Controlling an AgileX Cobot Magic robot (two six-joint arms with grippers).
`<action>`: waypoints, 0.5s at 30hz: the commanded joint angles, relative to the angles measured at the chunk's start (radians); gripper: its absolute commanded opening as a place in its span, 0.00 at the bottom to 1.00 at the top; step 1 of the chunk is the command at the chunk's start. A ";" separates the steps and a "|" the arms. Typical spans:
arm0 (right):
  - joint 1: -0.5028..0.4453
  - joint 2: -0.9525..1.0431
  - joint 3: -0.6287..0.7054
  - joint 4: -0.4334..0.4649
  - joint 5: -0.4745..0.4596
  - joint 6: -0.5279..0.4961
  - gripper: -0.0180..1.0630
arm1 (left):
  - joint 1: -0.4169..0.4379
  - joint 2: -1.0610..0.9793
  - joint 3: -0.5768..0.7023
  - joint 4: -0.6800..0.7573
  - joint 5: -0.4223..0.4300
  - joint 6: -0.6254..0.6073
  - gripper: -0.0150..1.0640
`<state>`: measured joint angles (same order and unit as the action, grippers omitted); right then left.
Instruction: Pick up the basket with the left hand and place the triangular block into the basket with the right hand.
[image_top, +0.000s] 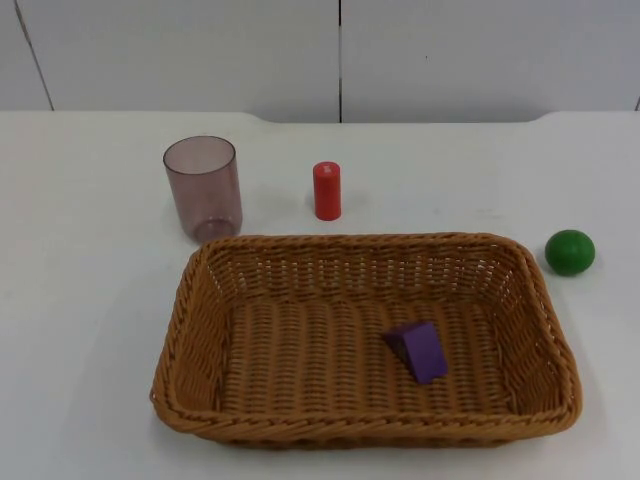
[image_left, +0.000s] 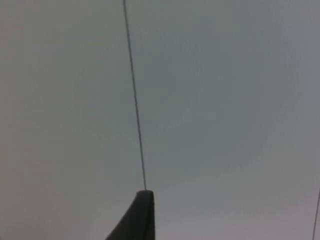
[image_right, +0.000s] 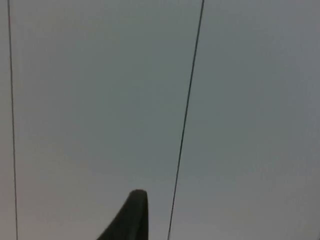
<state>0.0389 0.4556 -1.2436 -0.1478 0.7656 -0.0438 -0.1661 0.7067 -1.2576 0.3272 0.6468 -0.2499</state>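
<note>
A single black fingertip (image_left: 140, 217) on the left arm tapers to a blunt, squared tip; the right arm's fingertip (image_right: 131, 216) (equally black) ends rounder.

The white table (image_top: 80, 300) ran back to a grey partition wall (image_top: 200, 50) and carried four things directly on its surface. A brown wicker basket (image_top: 200, 400) sat at the near middle, with a translucent purplish cup (image_top: 203, 187) standing upright just behind its far left corner and a red cylinder (image_top: 327, 190) upright behind the middle of its far rim, apart from the cup. A green ball (image_top: 570, 251) rested on the table just beside the basket's far right corner, not touching it.
</note>
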 joint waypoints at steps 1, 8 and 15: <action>-0.005 -0.065 0.008 -0.005 0.038 -0.006 0.92 | 0.004 -0.076 -0.005 -0.013 0.075 0.014 0.99; -0.056 -0.249 0.006 0.132 0.129 -0.178 0.92 | 0.006 -0.275 -0.005 -0.144 0.169 0.141 0.99; -0.177 -0.361 -0.029 0.262 0.137 -0.239 0.92 | 0.126 -0.450 -0.005 -0.182 0.217 0.272 0.99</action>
<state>-0.1108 0.1138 -1.2546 0.0562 0.8973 -0.2551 -0.0772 0.3081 -1.2606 0.1804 0.8615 -0.0517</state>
